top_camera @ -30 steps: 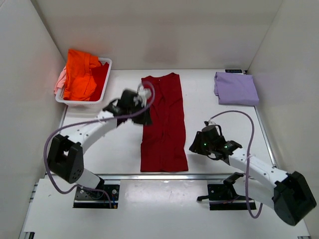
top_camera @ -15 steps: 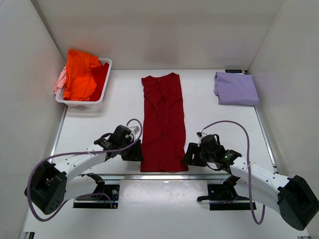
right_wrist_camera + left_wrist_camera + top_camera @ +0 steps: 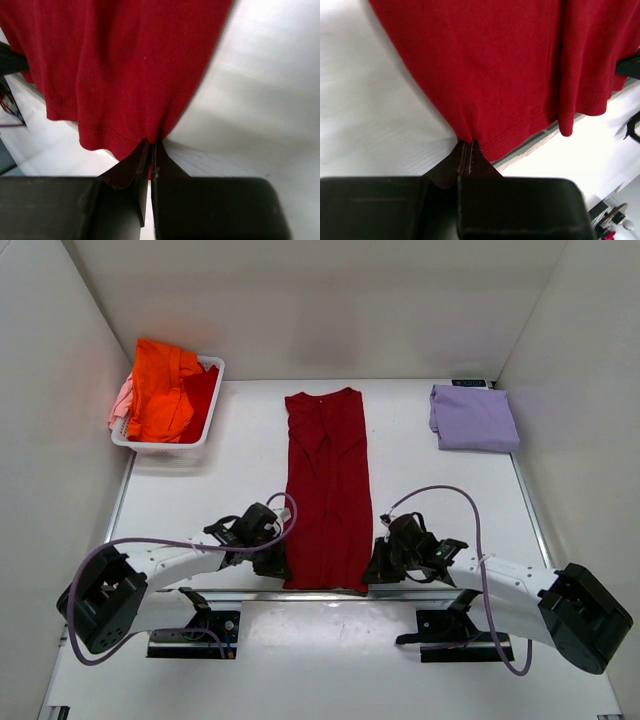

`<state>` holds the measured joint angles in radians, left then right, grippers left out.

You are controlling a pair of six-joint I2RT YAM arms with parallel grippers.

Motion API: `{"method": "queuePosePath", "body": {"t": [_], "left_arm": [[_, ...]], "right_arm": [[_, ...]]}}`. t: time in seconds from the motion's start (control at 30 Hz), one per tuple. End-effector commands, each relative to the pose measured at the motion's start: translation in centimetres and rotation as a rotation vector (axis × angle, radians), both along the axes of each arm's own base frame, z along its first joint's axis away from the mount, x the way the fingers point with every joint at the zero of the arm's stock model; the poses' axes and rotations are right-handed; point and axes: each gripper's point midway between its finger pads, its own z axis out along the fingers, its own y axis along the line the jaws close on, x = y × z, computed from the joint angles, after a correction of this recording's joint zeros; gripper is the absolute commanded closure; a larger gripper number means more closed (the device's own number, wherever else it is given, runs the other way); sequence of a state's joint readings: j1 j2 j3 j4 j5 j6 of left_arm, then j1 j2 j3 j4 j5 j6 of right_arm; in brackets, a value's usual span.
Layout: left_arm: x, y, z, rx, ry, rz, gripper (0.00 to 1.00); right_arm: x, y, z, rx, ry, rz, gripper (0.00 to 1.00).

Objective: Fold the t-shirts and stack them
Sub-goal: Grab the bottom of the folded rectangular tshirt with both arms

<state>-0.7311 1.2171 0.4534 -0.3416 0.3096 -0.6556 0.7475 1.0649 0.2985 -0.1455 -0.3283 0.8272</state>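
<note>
A long dark red t-shirt (image 3: pixel 328 490) lies folded lengthwise down the table's middle, collar at the far end. My left gripper (image 3: pixel 281 567) is shut on its near left hem corner (image 3: pixel 466 139). On the near right hem corner (image 3: pixel 152 141) my right gripper (image 3: pixel 372 570) is shut the same way. The red cloth (image 3: pixel 500 70) fills part of both wrist views (image 3: pixel 125 65). A folded lavender t-shirt (image 3: pixel 473 417) lies at the far right. Orange (image 3: pixel 160 385) and pale pink (image 3: pixel 121 400) t-shirts are heaped in the basket.
A white slatted basket (image 3: pixel 205 422) stands at the far left corner. The table's near edge runs just under the red shirt's hem (image 3: pixel 325 586). White walls close in the left, right and back sides. Both arm bases are bolted below the near edge.
Both arms came down toward the near edge, the left one from beside the shirt's upper part. Each gripper closed on a bottom hem corner of the dark red shirt.
</note>
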Motion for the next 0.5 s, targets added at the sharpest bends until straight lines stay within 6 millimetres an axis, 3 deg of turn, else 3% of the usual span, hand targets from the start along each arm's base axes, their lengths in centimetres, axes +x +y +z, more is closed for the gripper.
{"method": "queuePosePath", "body": {"t": [0.0, 0.17, 0.23, 0.37, 0.47], "left_arm": [[-2.4, 0.6, -0.4, 0.010, 0.048, -0.043, 1.00], [-4.0, 1.7, -0.1, 0.005, 0.070, -0.053, 1.00], [-4.3, 1.7, 0.2, 0.000, 0.087, -0.047, 1.00], [-2.1, 0.7, 2.8, -0.054, 0.061, -0.030, 1.00], [2.2, -0.3, 6.5, -0.133, -0.001, -0.002, 1.00]], "right_arm": [[-2.7, -0.4, -0.5, -0.056, 0.079, 0.063, 1.00], [-5.6, -0.8, -0.5, -0.044, 0.159, 0.124, 1.00], [-5.9, -1.0, -0.2, -0.045, 0.165, 0.143, 1.00], [-4.1, -0.4, 2.4, -0.004, 0.149, 0.153, 1.00], [-1.2, -0.4, 4.5, 0.026, 0.110, 0.148, 1.00]]}}
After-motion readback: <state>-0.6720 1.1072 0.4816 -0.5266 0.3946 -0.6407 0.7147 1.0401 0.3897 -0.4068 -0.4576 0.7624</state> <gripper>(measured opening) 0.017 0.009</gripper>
